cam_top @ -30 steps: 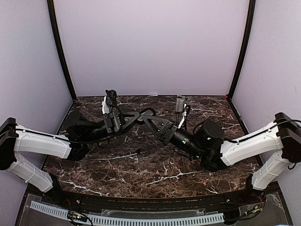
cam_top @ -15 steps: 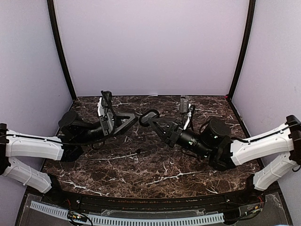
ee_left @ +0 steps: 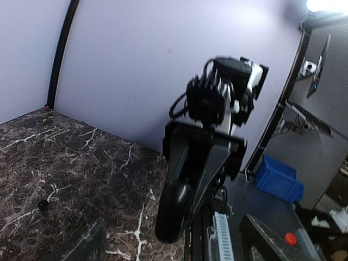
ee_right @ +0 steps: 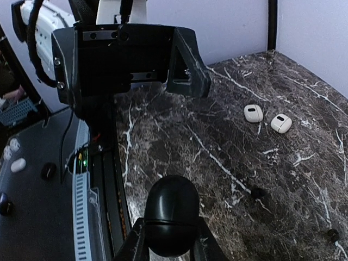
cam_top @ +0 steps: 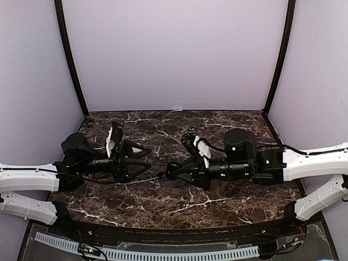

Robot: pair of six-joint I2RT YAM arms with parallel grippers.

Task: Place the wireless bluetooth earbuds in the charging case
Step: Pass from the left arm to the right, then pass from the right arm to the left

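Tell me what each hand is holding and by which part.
The right hand grips a black pebble-shaped plastic case by the two sides of one end; its rounded other end sticks out. The left hand is open and empty.

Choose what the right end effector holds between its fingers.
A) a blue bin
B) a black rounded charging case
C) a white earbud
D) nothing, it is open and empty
B: in the right wrist view, the right end effector is shut on a smooth black charging case, with one finger on each side of it.
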